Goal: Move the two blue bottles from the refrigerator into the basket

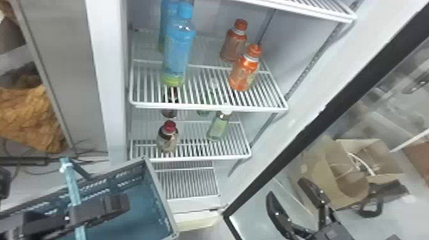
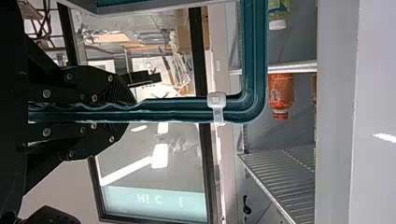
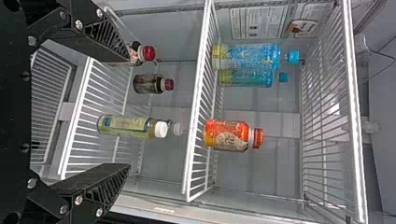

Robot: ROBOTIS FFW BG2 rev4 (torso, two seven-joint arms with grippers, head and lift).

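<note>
Head: two tall blue plastic bottles (image 1: 178,51) being borne near white wire shelf's (image 1: 204,107) left edge.
Left wrist: teal basket handle (image 2: 173,111) being clenched by left gripper (image 2: 130,111).
Right wrist: empty right gripper (image 3: 128,112) being held spread; pick seemingly being set up, front bottle (image 3: 247,57) needing straddling.

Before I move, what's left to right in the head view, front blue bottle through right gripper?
Front tall blue plastic bottle, lower white-capped green bottle, front orange plastic bottle, black right gripper with jaws open.
</note>
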